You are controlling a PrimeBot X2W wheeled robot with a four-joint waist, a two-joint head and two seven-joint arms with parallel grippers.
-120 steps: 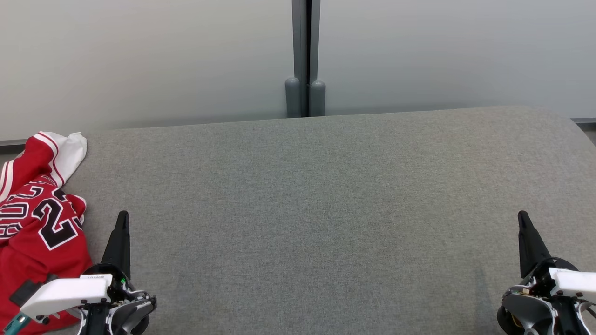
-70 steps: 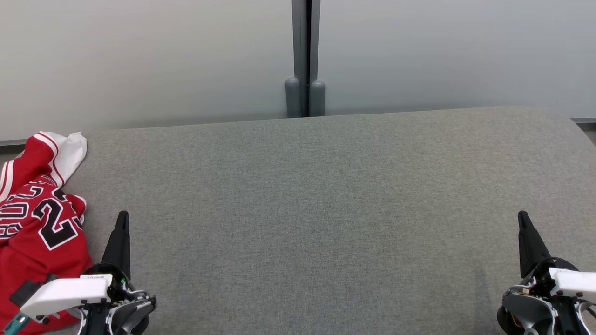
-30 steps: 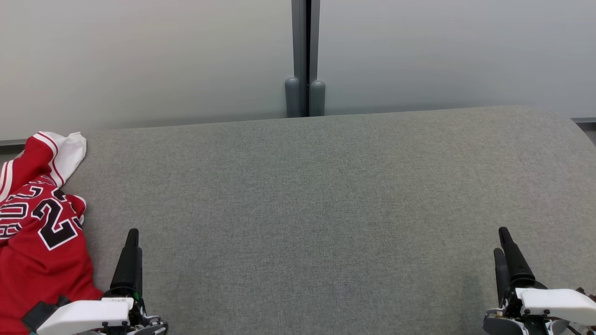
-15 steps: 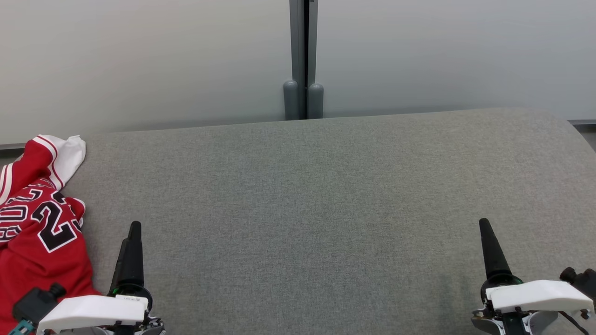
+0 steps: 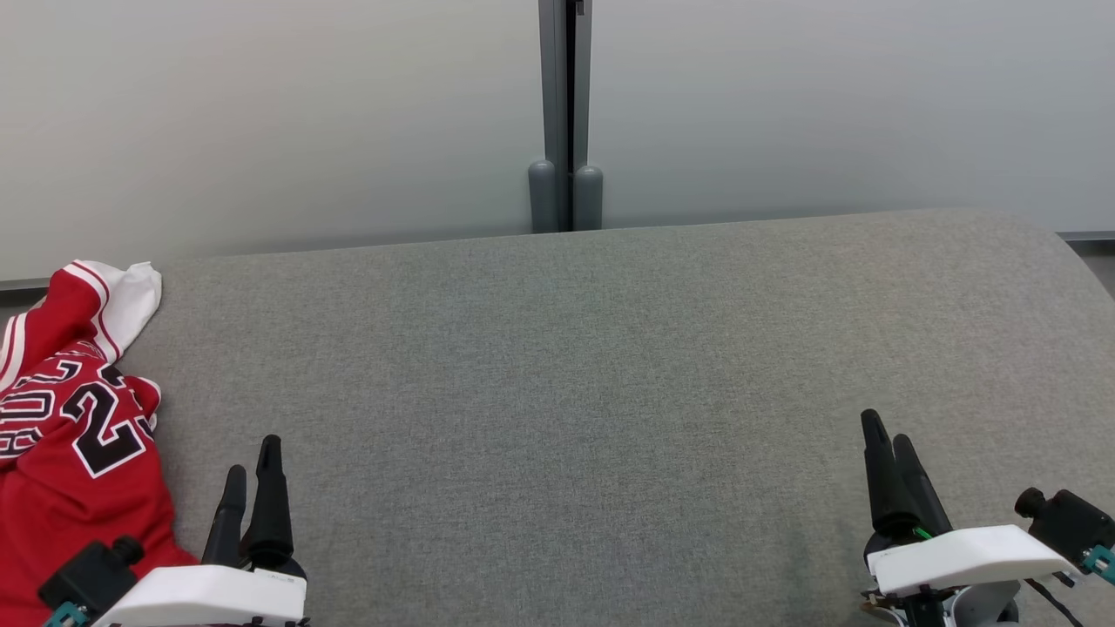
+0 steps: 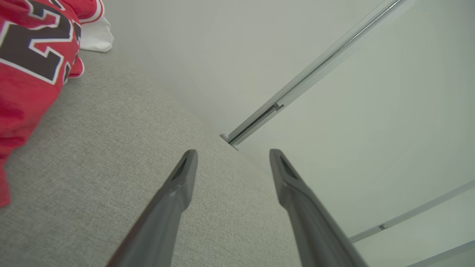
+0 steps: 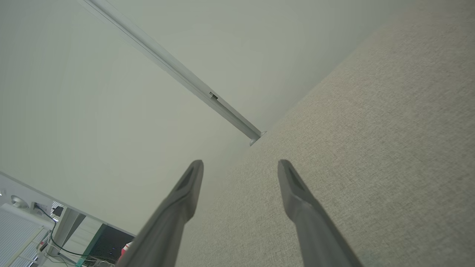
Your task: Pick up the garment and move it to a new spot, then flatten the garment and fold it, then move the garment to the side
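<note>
Over at the left gripper (image 5: 253, 455): rolled round from edge-on a second ago, now spread open, holding nothing, hovering just beside the garment (image 5: 70, 435). Same at the right gripper (image 5: 885, 428): turned, parted, empty, well apart from the garment. Looks like lining up for the pick, not yet touching cloth. Lying crumpled in a red heap, number up, white-trimmed part at the far end, on the grey table (image 5: 566, 366). Nothing between garment and left gripper. Beyond the garment and well apart, a grey wall post (image 5: 557, 113), no obstacle. Plenty of bare table for the new spot.
</note>
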